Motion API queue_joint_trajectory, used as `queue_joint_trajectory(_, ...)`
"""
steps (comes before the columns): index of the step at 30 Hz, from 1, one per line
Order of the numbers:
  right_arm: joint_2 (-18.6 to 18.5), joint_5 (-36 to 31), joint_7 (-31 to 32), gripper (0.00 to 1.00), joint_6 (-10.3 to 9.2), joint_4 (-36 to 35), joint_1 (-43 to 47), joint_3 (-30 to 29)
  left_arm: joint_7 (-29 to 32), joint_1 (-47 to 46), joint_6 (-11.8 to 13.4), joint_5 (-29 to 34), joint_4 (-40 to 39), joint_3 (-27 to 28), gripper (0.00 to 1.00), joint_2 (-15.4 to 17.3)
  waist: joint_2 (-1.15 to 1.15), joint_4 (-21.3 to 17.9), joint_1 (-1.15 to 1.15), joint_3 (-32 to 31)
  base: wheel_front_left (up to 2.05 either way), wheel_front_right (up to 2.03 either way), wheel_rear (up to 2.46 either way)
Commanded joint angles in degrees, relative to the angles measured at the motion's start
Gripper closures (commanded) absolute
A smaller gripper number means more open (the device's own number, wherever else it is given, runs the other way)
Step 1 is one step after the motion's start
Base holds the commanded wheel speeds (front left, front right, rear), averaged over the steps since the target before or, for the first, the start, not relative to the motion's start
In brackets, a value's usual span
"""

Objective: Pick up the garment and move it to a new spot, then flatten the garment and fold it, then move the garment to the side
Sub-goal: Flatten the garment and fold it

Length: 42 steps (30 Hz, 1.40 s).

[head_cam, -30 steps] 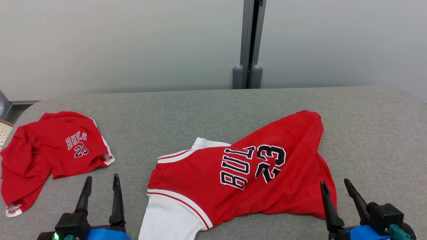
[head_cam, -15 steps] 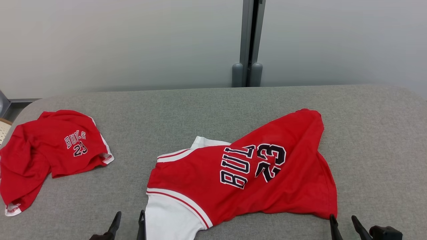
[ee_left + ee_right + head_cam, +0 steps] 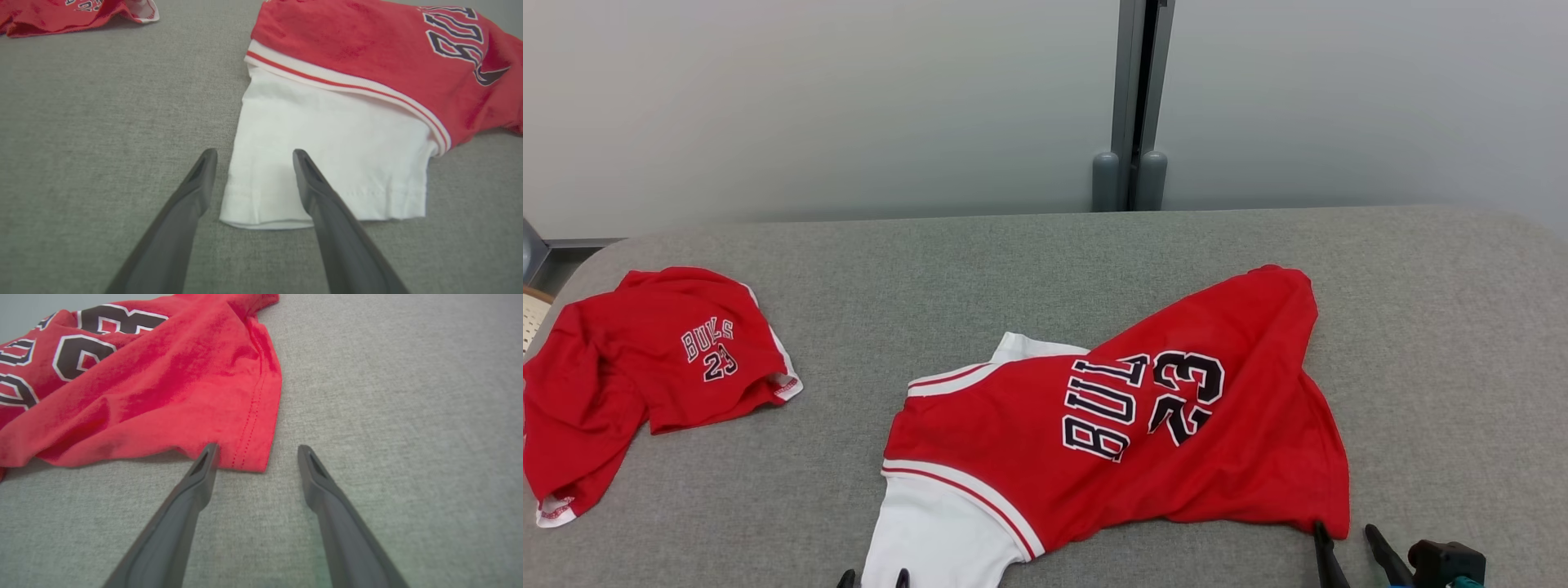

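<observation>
1. Wide open and empty, the left gripper (image 3: 255,153) sits low at the near edge of the grey cloth-covered table (image 3: 1013,261). In its wrist view one long dark finger lies over bare cloth just left of the white short sleeve (image 3: 327,163). The other finger lies over the sleeve itself, near its hem. Whether either finger touches the fabric cannot be told.
2. In the head view, only the tips of the left gripper (image 3: 874,578) show at the bottom edge, at the hem of that sleeve (image 3: 931,539).
3. Equally spread and gripping nothing, the right gripper (image 3: 258,448) points at the near right corner of the garment. One fingertip is at the stitched red hem and the other is over bare table beside it. The head view shows the right gripper (image 3: 1343,529) just below that same corner.
4. The large red jersey with white sleeves and black, white-edged "BULLS 23" lettering (image 3: 1111,425) lies rumpled, print side up, right of the table's middle. Its lettering is turned sideways. Its body runs from the near left up to the far right, and a second white sleeve peeks out at its far left side.
5. Well apart from it, a smaller crumpled red shirt with the same print (image 3: 645,359) lies at the table's left edge.
6. Behind the table stands a pale grey wall with a vertical grey post (image 3: 1131,106).
</observation>
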Motion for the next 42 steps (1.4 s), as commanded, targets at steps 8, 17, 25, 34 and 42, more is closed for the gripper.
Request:
queue_joint_trajectory(8,-0.06,1.44,-0.27,0.00,0.01,0.75,-1.45,1.10,-0.30,-2.03,-0.47,-1.09,2.51,-1.84,0.00,0.04,0.00,0.20,0.00,0.74,0.00,0.00,0.00)
queue_joint_trajectory(17,-0.04,2.88,-0.13,0.00,0.01,1.98,-2.56,2.58,-0.23,-3.42,-0.71,-2.05,4.67,-2.61,0.00,0.04,0.00,0.32,0.00,1.78,0.00,0.00,0.00)
queue_joint_trajectory(25,0.02,5.75,-0.10,1.00,0.01,2.50,-3.32,5.24,-0.01,-4.97,-0.91,-4.33,7.49,-5.19,0.59,-0.06,0.00,0.19,0.00,2.26,0.00,0.00,0.00)
queue_joint_trajectory(34,-0.08,6.69,-0.16,1.00,0.01,-2.69,-1.49,4.74,-0.17,-5.11,-0.74,-7.59,4.04,-5.57,1.00,0.74,0.00,0.27,0.00,2.10,0.00,0.00,0.00)
queue_joint_trajectory(42,-1.22,7.18,-0.16,1.00,0.01,-10.79,2.29,4.70,-0.18,-4.87,-0.74,-9.41,-6.10,-3.55,1.00,0.34,0.00,0.37,0.00,2.09,0.00,0.00,0.00)
